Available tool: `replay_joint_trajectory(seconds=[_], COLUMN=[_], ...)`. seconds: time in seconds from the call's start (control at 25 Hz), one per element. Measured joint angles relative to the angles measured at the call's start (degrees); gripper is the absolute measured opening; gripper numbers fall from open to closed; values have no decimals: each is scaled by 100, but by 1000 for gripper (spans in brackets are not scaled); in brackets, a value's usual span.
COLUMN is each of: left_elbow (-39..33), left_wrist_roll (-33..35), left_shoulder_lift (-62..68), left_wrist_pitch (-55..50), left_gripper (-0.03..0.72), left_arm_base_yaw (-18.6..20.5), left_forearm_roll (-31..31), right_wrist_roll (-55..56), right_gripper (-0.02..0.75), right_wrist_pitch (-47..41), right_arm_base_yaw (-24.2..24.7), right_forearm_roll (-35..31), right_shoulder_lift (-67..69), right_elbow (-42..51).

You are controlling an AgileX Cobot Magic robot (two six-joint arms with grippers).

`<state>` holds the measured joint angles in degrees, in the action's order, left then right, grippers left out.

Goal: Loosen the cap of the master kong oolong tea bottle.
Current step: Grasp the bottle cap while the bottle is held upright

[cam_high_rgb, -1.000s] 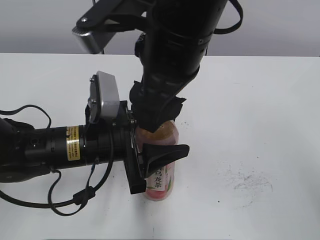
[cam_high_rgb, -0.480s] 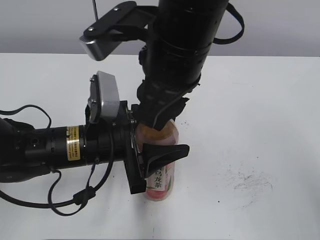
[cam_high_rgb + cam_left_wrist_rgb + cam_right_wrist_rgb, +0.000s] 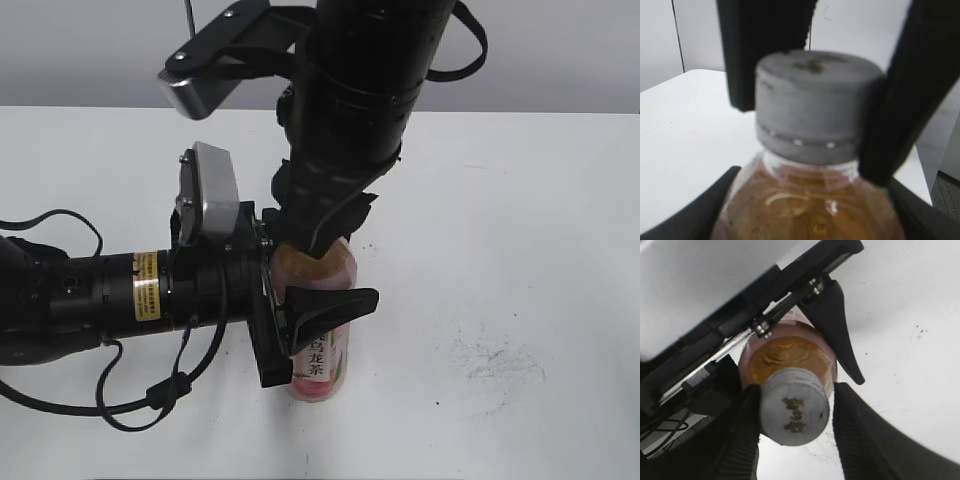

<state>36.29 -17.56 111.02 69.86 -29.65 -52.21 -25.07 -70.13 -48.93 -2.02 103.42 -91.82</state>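
Note:
The master kong oolong tea bottle (image 3: 320, 362) stands upright on the white table, amber tea and pink label showing. My left gripper (image 3: 310, 330) comes in from the left and is shut on the bottle's body; its black fingers flank the bottle's shoulder in the left wrist view (image 3: 810, 215). My right gripper (image 3: 315, 240) comes down from above and hides the cap in the exterior view. The grey-white cap (image 3: 795, 412) with a dark logo sits between the right fingers (image 3: 796, 426), which close on its sides. The cap also shows in the left wrist view (image 3: 812, 105).
The white table (image 3: 500, 220) runs around the bottle, with dark scuff marks at the right (image 3: 495, 362). The left arm's black cable (image 3: 150, 400) loops on the table at the lower left. A grey wall stands behind the table.
The right wrist has turned about the bottle's axis: its camera block swung right and down. The bottle and the left arm have stayed put.

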Motion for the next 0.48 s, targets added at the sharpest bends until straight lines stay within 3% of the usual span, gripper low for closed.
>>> replay_joint_trajectory(seconds=[0.28, 0.48], left_elbow=[0, 0], left_wrist_roll=[0, 0], left_shoulder_lift=[0, 0], left_wrist_pitch=[0, 0], left_gripper=[446, 446], left_arm_base_yaw=[0, 0], left_forearm_roll=[5, 11], right_wrist_roll=[-455, -2030], right_gripper=[282, 282], right_wrist_pitch=[-5, -6], right_arm_base_yaw=[0, 0], right_forearm_roll=[-21, -21], right_shoulder_lift=[0, 0], right_elbow=[0, 0])
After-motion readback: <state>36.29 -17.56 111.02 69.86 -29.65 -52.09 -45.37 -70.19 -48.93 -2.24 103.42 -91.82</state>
